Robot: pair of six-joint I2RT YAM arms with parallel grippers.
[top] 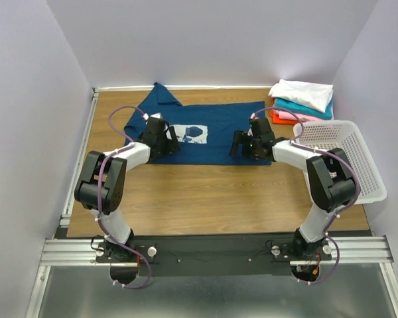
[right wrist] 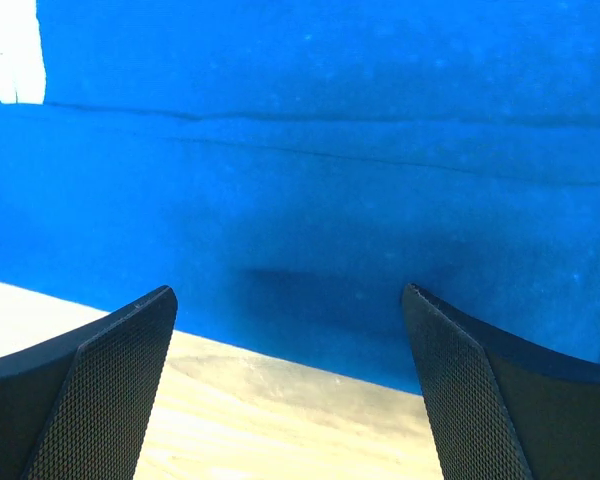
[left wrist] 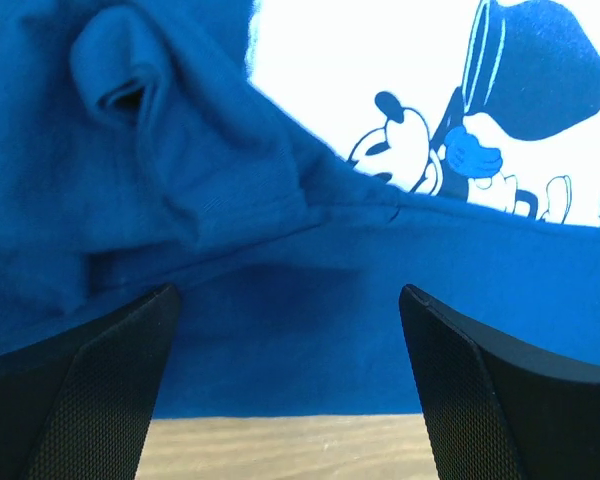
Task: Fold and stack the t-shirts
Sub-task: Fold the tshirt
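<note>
Close under my wrist cameras, the left jaws and the right jaws both stand wide open, gripping nothing. Bare desk [left wrist: 280,445] shows between each pair. Just near of their tips runs the near edge of the navy t-shirt [top: 213,152], which lies with its near side folded over part of the print, on the far half of the desk, its long axis left to right. My left jaws sit over the edge's left part and my right jaws over its right part, neither arm nearer. I judge the fold needs both to pinch that edge together. Folded t-shirts [top: 304,101] are stacked far right, beside the basket [top: 348,159].
</note>
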